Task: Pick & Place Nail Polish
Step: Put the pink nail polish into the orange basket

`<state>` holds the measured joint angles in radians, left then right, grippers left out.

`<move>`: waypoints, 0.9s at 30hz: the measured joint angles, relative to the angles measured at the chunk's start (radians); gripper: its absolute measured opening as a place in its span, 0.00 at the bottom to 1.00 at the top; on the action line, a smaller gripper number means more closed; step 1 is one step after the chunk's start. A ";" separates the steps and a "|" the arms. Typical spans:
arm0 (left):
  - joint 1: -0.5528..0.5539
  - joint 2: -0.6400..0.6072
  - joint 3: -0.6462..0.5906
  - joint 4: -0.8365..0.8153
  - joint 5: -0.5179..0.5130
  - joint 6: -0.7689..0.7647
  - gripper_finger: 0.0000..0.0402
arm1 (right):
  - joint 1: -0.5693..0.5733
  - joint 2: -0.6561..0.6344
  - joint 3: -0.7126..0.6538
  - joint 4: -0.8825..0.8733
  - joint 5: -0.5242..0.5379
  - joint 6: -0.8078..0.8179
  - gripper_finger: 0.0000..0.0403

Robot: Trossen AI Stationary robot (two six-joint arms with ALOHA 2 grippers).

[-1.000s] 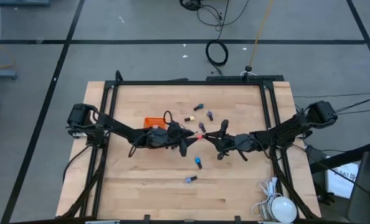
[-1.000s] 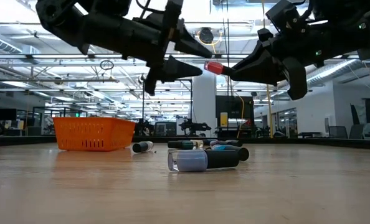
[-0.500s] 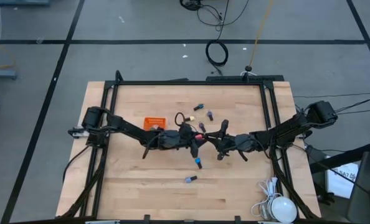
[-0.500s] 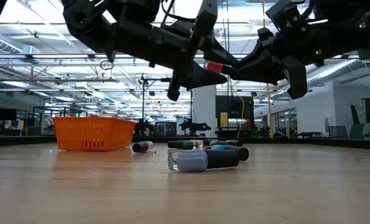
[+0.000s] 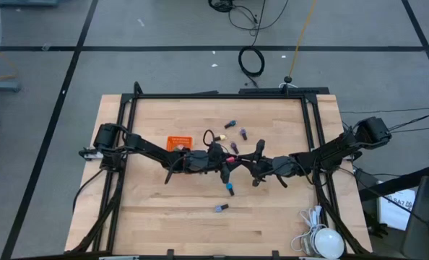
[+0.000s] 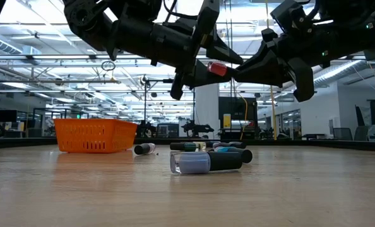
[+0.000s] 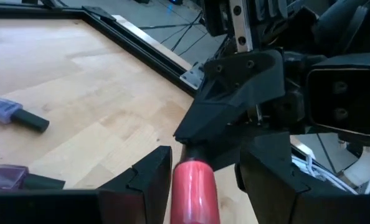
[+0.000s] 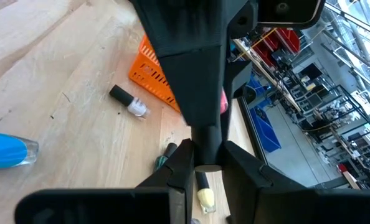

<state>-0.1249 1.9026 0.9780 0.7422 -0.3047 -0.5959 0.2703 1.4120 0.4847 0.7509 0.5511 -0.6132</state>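
OK, high view first: you've got both arms meeting mid-table, left gripper [image 5: 227,167] nose to nose with the right gripper [image 5: 245,162]; orange basket [image 5: 178,142] sits behind the left arm, loose bottles [image 5: 230,189] scattered around.

Low view: the red bottle [image 6: 216,68] hangs well above the table [image 6: 187,195], between the two grippers. Right jaws are clamped on its dark cap end. Blue bottle [image 6: 206,162] lies on its side in front (others behind it).

Left wrist: left fingers [image 7: 149,177] are half open, flanking the red body; contact, cannot tell.

Right wrist: your right fingers [image 8: 182,165] pinch the dark cap [image 8: 207,143].
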 joint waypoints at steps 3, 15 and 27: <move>0.000 0.000 0.000 -0.002 0.000 -0.016 0.46 | 0.000 0.000 0.000 0.000 0.002 0.000 0.12; 0.002 0.000 0.000 -0.014 -0.001 -0.031 0.30 | 0.000 0.000 0.000 0.003 0.002 -0.001 0.12; 0.002 -0.010 -0.001 -0.032 0.019 0.155 0.13 | 0.000 0.000 0.000 0.009 -0.004 0.122 0.30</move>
<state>-0.1226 1.8926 0.9768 0.7106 -0.2859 -0.4411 0.2699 1.4124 0.4843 0.7603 0.5475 -0.4914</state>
